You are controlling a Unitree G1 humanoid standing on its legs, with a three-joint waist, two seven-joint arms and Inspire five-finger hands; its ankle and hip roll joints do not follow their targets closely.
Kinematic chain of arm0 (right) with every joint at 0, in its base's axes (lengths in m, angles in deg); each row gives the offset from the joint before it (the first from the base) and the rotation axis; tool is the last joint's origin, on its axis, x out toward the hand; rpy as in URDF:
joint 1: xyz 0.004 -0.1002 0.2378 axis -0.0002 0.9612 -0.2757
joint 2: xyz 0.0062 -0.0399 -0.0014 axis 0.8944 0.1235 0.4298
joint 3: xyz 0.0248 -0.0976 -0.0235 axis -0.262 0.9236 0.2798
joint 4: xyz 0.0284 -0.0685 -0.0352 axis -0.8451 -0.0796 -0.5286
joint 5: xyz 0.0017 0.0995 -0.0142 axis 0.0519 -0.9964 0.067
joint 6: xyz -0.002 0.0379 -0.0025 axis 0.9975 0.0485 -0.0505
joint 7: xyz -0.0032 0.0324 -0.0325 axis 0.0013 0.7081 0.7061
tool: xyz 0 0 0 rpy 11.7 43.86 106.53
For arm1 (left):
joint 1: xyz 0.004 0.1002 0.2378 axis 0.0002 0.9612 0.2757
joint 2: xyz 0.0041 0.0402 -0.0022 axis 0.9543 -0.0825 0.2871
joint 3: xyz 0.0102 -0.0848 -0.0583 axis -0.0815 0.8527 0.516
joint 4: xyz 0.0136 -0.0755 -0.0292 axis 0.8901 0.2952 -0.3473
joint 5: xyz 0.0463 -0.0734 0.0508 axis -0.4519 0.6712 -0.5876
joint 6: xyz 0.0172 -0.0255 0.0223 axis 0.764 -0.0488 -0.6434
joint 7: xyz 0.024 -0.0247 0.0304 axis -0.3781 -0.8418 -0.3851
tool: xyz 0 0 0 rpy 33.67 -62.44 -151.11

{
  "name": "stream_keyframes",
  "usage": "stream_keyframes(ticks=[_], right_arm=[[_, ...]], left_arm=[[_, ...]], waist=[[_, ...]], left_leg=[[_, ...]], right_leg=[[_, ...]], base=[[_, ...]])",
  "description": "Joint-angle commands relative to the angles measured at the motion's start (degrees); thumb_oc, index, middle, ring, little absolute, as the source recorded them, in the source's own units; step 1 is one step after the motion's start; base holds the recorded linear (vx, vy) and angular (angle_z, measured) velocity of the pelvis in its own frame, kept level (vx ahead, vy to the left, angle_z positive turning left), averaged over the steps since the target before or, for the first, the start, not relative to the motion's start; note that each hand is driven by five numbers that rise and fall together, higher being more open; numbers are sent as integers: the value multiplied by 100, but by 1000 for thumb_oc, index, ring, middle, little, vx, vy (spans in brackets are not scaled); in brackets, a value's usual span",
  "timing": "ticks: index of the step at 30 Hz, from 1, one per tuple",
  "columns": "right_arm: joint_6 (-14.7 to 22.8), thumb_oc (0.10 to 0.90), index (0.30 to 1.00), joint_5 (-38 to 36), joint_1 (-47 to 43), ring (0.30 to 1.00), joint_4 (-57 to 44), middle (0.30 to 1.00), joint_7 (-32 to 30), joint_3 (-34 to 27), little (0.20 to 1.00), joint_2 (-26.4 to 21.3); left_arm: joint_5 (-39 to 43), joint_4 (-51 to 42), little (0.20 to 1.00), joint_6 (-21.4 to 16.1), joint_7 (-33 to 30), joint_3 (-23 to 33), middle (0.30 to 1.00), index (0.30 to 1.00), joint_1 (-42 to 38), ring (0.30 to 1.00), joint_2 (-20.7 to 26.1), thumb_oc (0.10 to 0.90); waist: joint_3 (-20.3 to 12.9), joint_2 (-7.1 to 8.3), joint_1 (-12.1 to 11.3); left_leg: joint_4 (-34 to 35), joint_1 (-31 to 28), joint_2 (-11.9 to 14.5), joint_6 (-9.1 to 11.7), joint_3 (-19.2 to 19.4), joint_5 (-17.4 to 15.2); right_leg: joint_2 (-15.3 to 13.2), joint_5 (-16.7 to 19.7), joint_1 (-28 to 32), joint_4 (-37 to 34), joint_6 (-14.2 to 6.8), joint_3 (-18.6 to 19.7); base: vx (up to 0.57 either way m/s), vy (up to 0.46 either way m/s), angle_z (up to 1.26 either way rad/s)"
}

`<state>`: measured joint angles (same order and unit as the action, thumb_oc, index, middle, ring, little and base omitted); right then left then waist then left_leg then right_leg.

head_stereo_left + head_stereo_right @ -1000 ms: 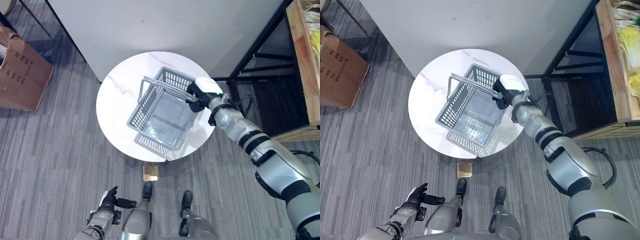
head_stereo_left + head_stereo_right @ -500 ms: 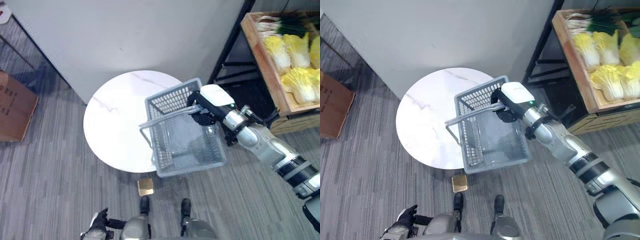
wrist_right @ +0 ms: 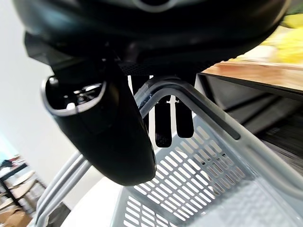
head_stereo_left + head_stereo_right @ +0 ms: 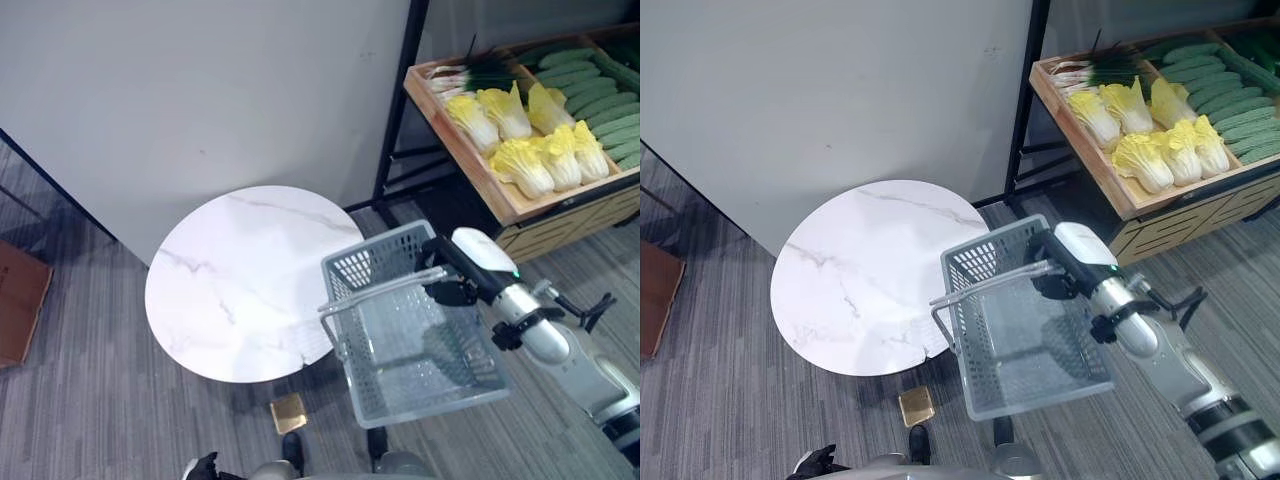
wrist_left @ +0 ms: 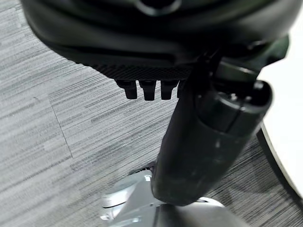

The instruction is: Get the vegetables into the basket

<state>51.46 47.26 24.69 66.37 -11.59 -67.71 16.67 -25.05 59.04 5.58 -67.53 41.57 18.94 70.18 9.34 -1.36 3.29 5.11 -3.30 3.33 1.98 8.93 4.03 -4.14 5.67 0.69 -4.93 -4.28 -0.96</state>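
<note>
My right hand (image 4: 452, 288) is shut on the handle of the empty grey plastic basket (image 4: 428, 404) and holds it in the air just right of the round white table (image 4: 225, 290). In the right wrist view its fingers (image 3: 163, 120) hook around the basket's handle, thumb outside. The basket's handle (image 4: 985, 284) stands up across the top. Yellow cabbages (image 4: 545, 158), green cucumbers (image 4: 592, 88) and spring onions (image 4: 468, 74) lie in a wooden crate (image 4: 455, 140) at the upper right. My left hand (image 4: 202, 467) hangs low by the floor, fingers relaxed.
A black metal rack post (image 4: 396, 110) rises between table and crate. A grey wall panel (image 4: 200, 90) stands behind the table. A brown cardboard box (image 4: 18, 300) sits at the far left, a small gold block (image 4: 288, 412) on the carpet under the table's near edge.
The camera has swung right, bringing the crate into view. My right hand has lifted the basket off the table and carried it right, past the table's edge.
</note>
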Motion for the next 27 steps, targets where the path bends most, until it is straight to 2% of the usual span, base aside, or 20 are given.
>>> stream_keyframes(ticks=[1,3,5,6,8,9,10,11,12,13,14,15,17,19,21,22,24,27], right_arm=[[590,400,300,-746,-675,300,-721,300,-380,-830,300,361],[591,400,300,-762,-281,300,-699,300,-444,-1122,300,572],[589,400,300,-631,16,300,-721,300,-534,-1394,300,617],[585,400,300,-630,30,300,-732,300,-532,-1406,300,618],[562,400,300,-504,-43,300,-667,300,-733,-1463,300,708],[567,400,300,-466,-81,300,-646,300,-798,-1457,300,741],[562,400,300,-430,-94,300,-605,300,-889,-1442,300,819],[570,400,300,-430,-94,300,-607,300,-905,-1429,300,832],[570,400,300,-430,-94,300,-607,300,-905,-1429,300,831],[559,400,300,-433,-129,300,-618,300,-895,-1394,300,845],[569,400,300,-416,-183,300,-624,300,-885,-1341,300,796],[557,400,300,-421,-205,300,-614,300,-861,-1307,300,800],[559,400,300,-428,-206,300,-594,300,-838,-1282,300,798],[562,400,300,-423,-222,300,-635,300,-850,-1257,300,804],[565,400,300,-413,-159,300,-663,300,-870,-1292,300,802],[572,400,300,-390,-53,300,-716,300,-888,-1375,300,774],[570,400,300,-396,29,300,-765,300,-884,-1449,300,739],[575,400,300,-398,288,300,-837,300,-952,-1710,300,714]], left_arm=[[-135,435,1000,-55,-53,1,1000,1000,-183,1000,215,900],[-191,392,1000,-71,-80,25,1000,1000,-197,1000,207,900],[-317,357,1000,-101,-105,-39,1000,1000,-235,1000,208,900],[-318,357,1000,-100,-106,-44,1000,1000,-235,1000,207,900],[-371,267,1000,-139,-164,-164,1000,1000,-321,1000,211,900],[-380,230,1000,-147,-190,-191,1000,1000,-350,1000,233,900],[-365,194,1000,-141,-210,-202,1000,1000,-368,1000,249,900],[-324,165,1000,-135,-225,-195,1000,1000,-362,1000,271,900],[-323,164,1000,-134,-225,-196,1000,1000,-361,1000,271,900],[-305,136,1000,-124,-226,-158,1000,1000,-348,1000,292,900],[-283,106,1000,-99,-214,-118,1000,1000,-280,1000,345,900],[-298,101,1000,-98,-189,-122,1000,1000,-268,1000,352,900],[-316,97,1000,-97,-154,-127,1000,1000,-246,1000,355,900],[-319,103,1000,-88,-143,-92,1000,1000,-227,1000,341,900],[-354,124,1000,-79,-149,-61,1000,1000,-207,1000,313,900],[-385,142,1000,-73,-167,-59,1000,1000,-226,1000,273,900],[-378,140,1000,-76,-167,-63,1000,1000,-221,1000,250,900],[-386,92,1000,-89,-192,-109,1000,1000,-246,1000,168,900]], waist=[[-280,416,-109],[-126,460,32],[-44,515,215],[-48,517,196],[78,512,328],[109,512,292],[143,488,223],[168,464,194],[173,462,203],[186,442,128],[141,401,40],[113,412,15],[51,446,11],[-15,457,-20],[-84,441,16],[-99,403,64],[-100,375,81],[-85,225,235]], left_leg=[[-258,-201,247,177,234,-346],[-449,-171,174,79,352,-483],[-474,-168,36,5,520,-552],[-473,-167,32,1,536,-554],[-498,-48,22,-39,841,-573],[-521,4,38,-60,969,-576],[-516,22,79,-79,1149,-573],[-519,53,129,-87,1242,-562],[-523,51,132,-85,1232,-565],[-524,80,183,-83,1373,-532],[-497,56,258,-47,1558,-592],[-501,57,280,-37,1685,-564],[-511,60,309,-3,1843,-544],[-554,42,364,63,2056,-521],[-606,1,447,126,2203,-508],[-617,-58,554,214,2308,-464],[-628,-78,597,251,2329,-441],[-563,-171,766,398,2376,-270]], right_leg=[[-718,262,-340,397,-682,56],[-740,285,-587,796,-804,260],[-809,636,-769,800,-963,511],[-811,645,-777,793,-968,529],[-875,1073,-1103,731,-1072,654],[-920,1001,-1170,753,-1039,433],[-1019,812,-1201,882,-941,-63],[-1082,646,-1187,1019,-856,-406],[-1082,636,-1182,1029,-855,-416],[-1178,478,-1117,1183,-783,-897],[-1250,121,-901,1487,-749,-1392],[-1263,81,-832,1513,-742,-1536],[-1182,16,-673,1356,-743,-1537],[-1146,136,-567,981,-779,-1686],[-1033,139,-487,743,-773,-1622],[-930,132,-441,589,-747,-1587],[-885,120,-411,544,-727,-1564],[-718,-22,-407,575,-641,-1478]], base=[[-41,95,-13],[-100,163,-45],[-104,166,-50],[-81,87,-22],[-218,86,-54],[-279,96,-89],[-208,70,-98],[-144,42,-128],[-125,37,-128],[-106,61,-103],[-139,60,-70],[-99,7,-114],[-55,-71,-123],[-13,-86,-35],[63,-168,-64],[90,-212,-85],[69,-145,-56],[78,-164,-19]])
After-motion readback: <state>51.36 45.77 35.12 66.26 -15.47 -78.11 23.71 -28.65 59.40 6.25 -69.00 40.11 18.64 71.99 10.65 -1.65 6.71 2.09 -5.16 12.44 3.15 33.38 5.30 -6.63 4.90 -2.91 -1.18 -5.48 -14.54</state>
